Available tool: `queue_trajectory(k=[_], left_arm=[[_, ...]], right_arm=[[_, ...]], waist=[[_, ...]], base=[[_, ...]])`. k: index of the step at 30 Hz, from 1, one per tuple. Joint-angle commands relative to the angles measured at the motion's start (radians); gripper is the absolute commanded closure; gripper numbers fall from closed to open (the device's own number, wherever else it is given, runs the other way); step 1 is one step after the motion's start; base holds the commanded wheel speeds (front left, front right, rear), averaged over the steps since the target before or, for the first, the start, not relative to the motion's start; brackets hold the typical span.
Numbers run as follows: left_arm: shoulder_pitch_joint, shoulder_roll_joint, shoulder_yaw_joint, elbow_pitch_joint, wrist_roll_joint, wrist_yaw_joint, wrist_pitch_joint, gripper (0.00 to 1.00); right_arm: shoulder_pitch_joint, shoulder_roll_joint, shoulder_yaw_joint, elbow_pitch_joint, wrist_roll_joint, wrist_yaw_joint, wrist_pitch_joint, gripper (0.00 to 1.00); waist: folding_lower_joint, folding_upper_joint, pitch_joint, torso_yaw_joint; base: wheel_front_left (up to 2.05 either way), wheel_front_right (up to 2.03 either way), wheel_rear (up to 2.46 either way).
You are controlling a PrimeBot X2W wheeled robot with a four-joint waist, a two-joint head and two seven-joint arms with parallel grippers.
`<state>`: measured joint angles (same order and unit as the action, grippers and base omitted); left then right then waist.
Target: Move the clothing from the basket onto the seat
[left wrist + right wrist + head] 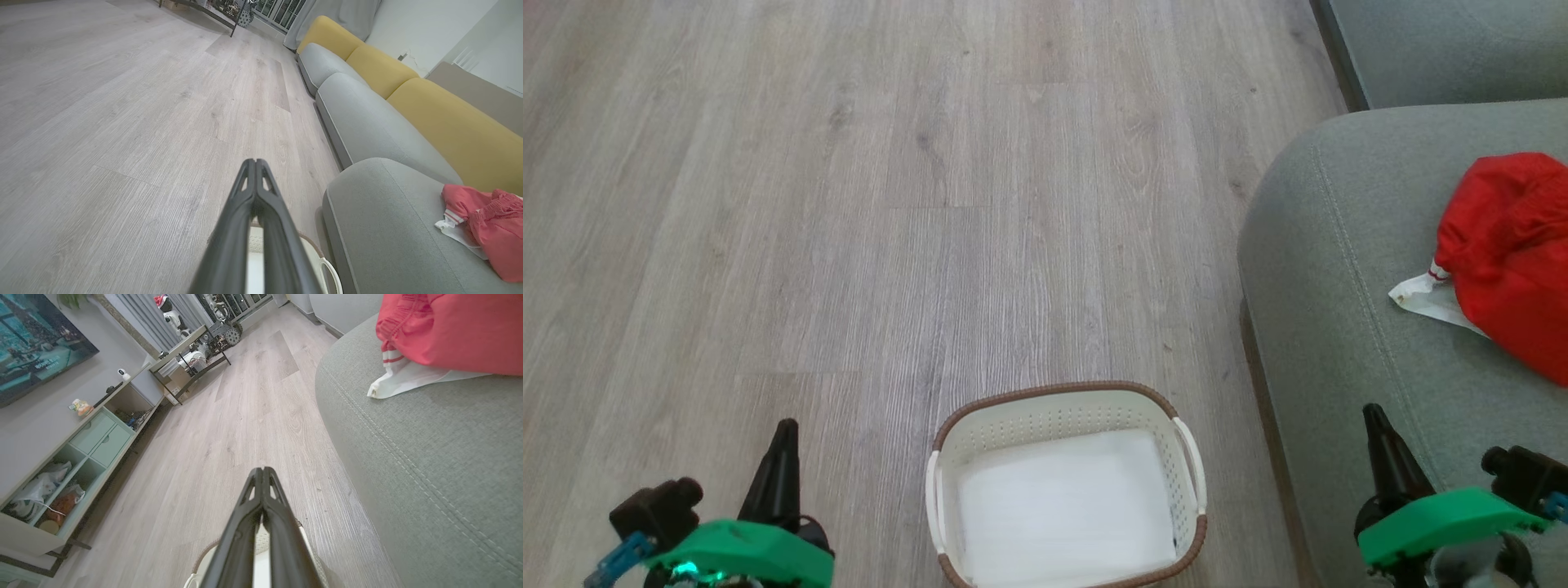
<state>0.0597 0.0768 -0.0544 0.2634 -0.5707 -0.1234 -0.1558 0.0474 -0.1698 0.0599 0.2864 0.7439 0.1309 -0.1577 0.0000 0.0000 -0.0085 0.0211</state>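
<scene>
Closed jaws flank basket (1054, 416); clothing (1511, 245) on seat (1339, 286) beyond.

A home living room; ahead of the left pincer (255, 161) stretches a pale wood-look plank floor (122, 122), and to its right stands a long sofa (367, 122) with grey seat cushions and yellow back cushions (449, 122); left of the right pincer (262, 468) a television (36, 335) hangs on the wall above a low cabinet (98, 435) with pale green drawers and open shelves of odds and ends; farther ahead of it stand a small table (184, 343) and grey curtains (130, 314); beneath it sits a laundry basket (203, 552)
</scene>
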Motion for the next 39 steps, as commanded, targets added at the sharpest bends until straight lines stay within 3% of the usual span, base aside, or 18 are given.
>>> queue_trajectory(k=[1,39], left_arm=[[-0.059,0.000,0.021,-0.030,-0.033,-0.002,0.008,1.00],[-0.103,-0.011,0.082,-0.025,-0.442,-0.004,0.115,1.00]], right_arm=[[-0.059,-0.005,-0.012,-0.035,0.029,0.000,0.007,1.00],[-0.098,0.044,-0.075,-0.038,0.372,0.000,0.112,1.00]], waist=[[0.0000,0.0000,0.000,0.000],[0.0000,0.0000,0.005,-0.009]], base=[[0.00,0.00,0.00],[0.00,0.00,0.00]])
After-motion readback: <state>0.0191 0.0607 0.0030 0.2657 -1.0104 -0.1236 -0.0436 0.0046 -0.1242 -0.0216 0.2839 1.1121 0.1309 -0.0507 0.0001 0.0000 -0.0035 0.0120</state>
